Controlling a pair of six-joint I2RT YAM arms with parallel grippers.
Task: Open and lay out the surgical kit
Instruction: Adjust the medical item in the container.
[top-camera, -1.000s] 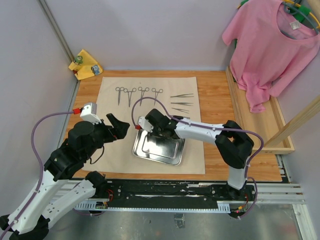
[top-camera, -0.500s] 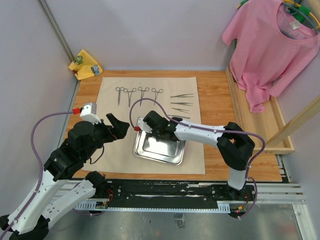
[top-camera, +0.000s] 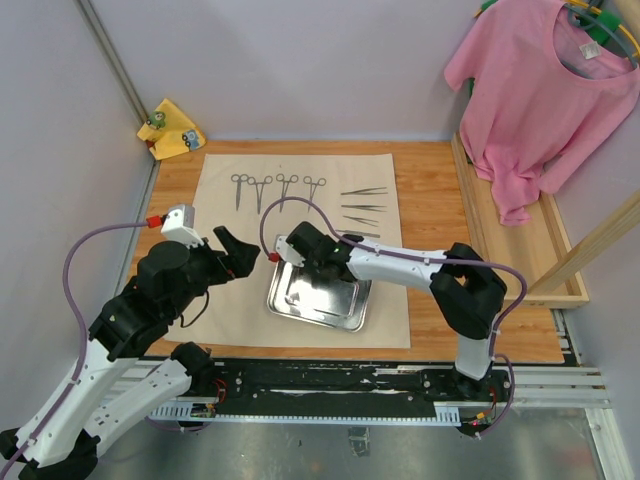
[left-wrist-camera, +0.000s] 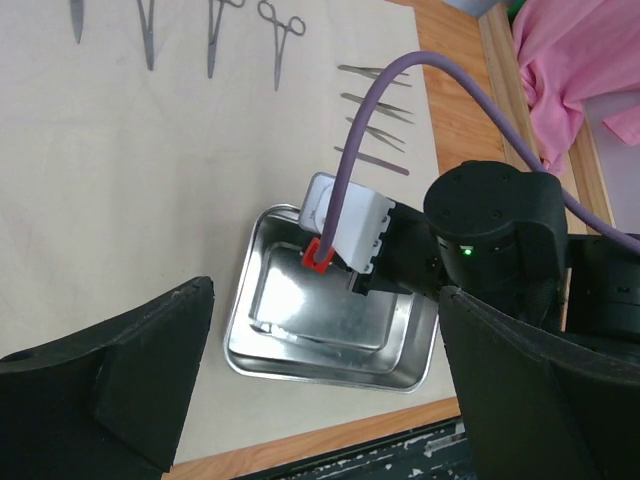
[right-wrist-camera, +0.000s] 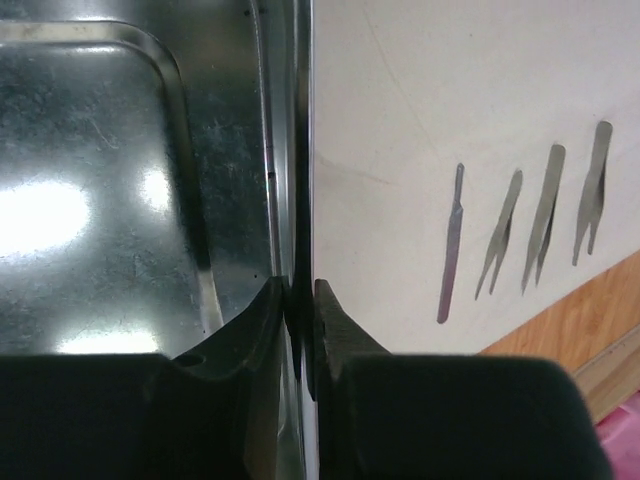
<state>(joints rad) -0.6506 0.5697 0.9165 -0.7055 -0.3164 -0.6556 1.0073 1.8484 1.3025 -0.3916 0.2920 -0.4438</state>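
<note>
Right wrist view is showing right gripper (right-wrist-camera: 300, 295) pinching the steel tray (right-wrist-camera: 100, 200) by its rim, hidden overhead; left gripper (left-wrist-camera: 325, 300) is hanging spread.

This looks like a robot lab. Two robot arms (top-camera: 160, 285) sit on a metal rail (top-camera: 350, 385) by a wooden surface (top-camera: 435, 190), inside plain walls (top-camera: 300, 70).

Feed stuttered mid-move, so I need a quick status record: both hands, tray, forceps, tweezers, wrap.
left hand: open, empty, over the wrap left of the tray
right hand: shut on the tray's rim, at its far side
tray: on the wrap's near half, nothing inside
forceps: four in a row along the wrap's far edge
tweezers: three, side by side, right of the forceps
wrap: spread flat on the table
</note>
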